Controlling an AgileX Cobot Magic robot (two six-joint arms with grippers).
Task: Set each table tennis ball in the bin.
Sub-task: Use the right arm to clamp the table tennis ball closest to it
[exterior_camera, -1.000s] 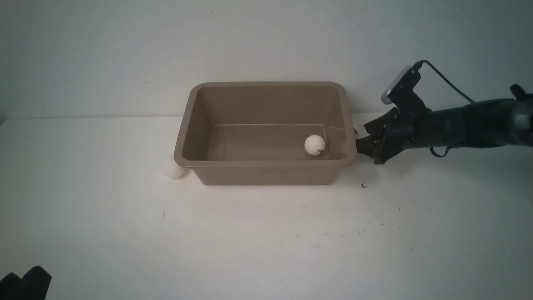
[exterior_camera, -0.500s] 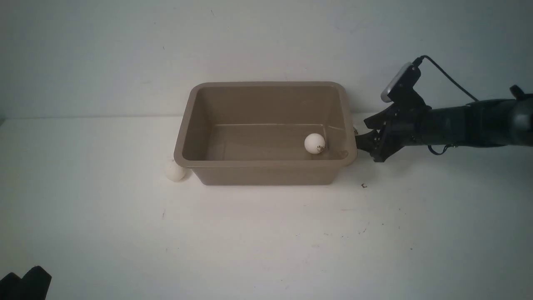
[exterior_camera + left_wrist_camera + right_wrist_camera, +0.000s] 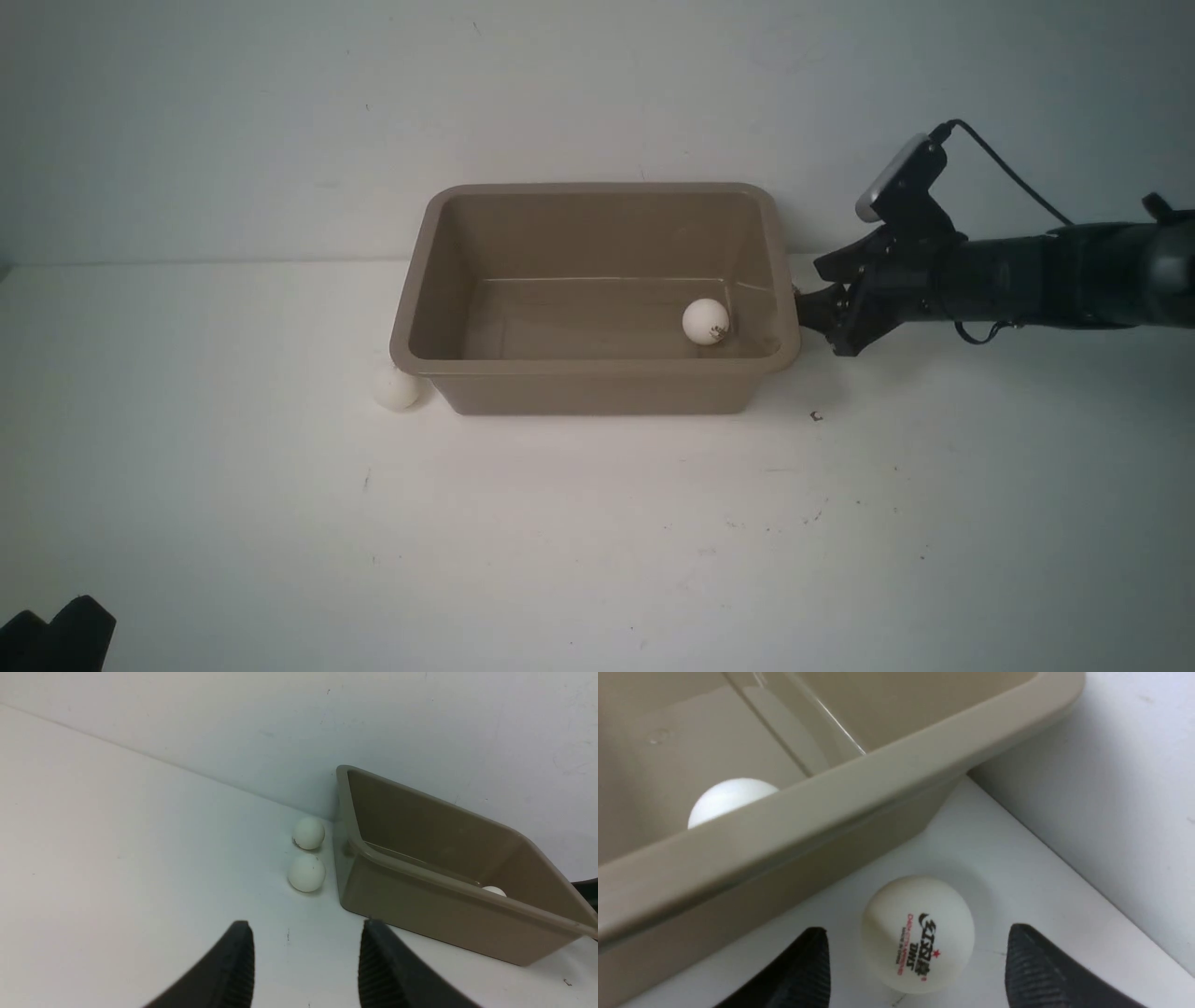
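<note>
Grasp step, frame mid-right — my right gripper (image 3: 917, 933) gapes short of a ball (image 3: 918, 952) by the bin (image 3: 831, 812) — next I clench and lift

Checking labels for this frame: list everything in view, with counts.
bin: one, taupe-brown, mid-table near the wall.
ball in bin: one, white, on the floor at the right end.
balls left of bin: two, white, on the table.
ball right of bin: one, white with printed logo, on the table.
table: one, white.
wall: one, pale grey, behind.
left claw: one, black, open, empty, near left.
right claw: one, black, open short of the ball right of bin.
</note>
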